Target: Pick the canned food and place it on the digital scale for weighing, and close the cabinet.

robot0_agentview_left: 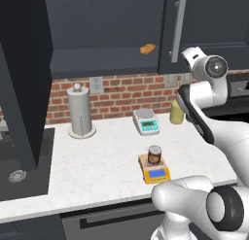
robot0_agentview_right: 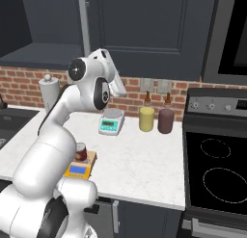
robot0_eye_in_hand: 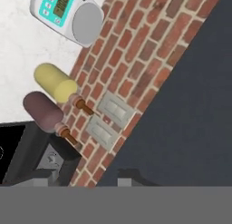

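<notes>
The canned food (robot0_agentview_left: 154, 155) (robot0_agentview_right: 81, 152), a dark red-brown can with a pale lid, stands upright on the orange-yellow digital scale (robot0_agentview_left: 156, 173) (robot0_agentview_right: 78, 169) near the counter's front edge. My gripper (robot0_agentview_right: 119, 90) is raised well above and behind it, close to the brick wall under the cabinet's closed right door (robot0_agentview_left: 204, 25), with nothing in it; its jaws are open. The cabinet's left door (robot0_agentview_left: 22, 78) stands swung open, showing the dark inner shelf (robot0_agentview_left: 104, 59). The hand view looks along the brick wall and the door's underside.
A small orange-brown food piece (robot0_agentview_left: 148, 48) lies on the shelf. On the counter stand a grey-white scale with teal display (robot0_agentview_left: 146, 121) (robot0_eye_in_hand: 68, 12), a paper towel holder (robot0_agentview_left: 80, 111), a yellow bottle (robot0_agentview_right: 146, 117) and a dark bottle (robot0_agentview_right: 166, 119). A stove (robot0_agentview_right: 217, 174) is on the right and a sink (robot0_agentview_left: 19, 171) on the left.
</notes>
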Robot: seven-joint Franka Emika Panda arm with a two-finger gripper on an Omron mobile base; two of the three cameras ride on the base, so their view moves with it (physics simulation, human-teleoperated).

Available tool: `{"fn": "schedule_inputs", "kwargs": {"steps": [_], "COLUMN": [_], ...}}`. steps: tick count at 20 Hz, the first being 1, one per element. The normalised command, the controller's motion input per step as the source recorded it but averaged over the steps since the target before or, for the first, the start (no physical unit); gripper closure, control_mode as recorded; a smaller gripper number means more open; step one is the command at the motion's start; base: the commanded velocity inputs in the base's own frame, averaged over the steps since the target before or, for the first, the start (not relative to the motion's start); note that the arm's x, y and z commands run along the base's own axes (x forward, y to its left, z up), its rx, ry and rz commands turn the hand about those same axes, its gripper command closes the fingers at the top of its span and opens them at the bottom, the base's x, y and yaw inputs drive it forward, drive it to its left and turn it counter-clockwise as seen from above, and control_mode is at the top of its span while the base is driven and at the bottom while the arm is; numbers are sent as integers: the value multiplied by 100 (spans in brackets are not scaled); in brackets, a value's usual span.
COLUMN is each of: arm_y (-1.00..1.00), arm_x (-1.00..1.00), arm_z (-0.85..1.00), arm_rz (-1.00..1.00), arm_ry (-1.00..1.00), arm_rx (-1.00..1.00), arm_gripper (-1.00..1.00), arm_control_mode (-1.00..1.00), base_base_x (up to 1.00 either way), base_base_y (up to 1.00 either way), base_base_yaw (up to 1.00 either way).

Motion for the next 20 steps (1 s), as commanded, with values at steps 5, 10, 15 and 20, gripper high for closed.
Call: {"fn": "schedule_inputs", "kwargs": {"steps": [5, 10, 15, 20], "arm_y": [-18, -25, -7, 32], "arm_x": [2, -59, -100, -88], "arm_z": [-36, -14, 6, 30], "arm_rz": [0, 0, 0, 0], "arm_ry": [9, 1, -2, 2], "arm_rx": [0, 0, 1, -1], "arm_gripper": [-100, -100, -100, -100], "arm_control_mode": [-100, -100, -100, -100], "base_base_x": [0, 0, 0, 0], "base_base_y": [0, 0, 0, 0], "base_base_yaw": [0, 0, 0, 0]}}
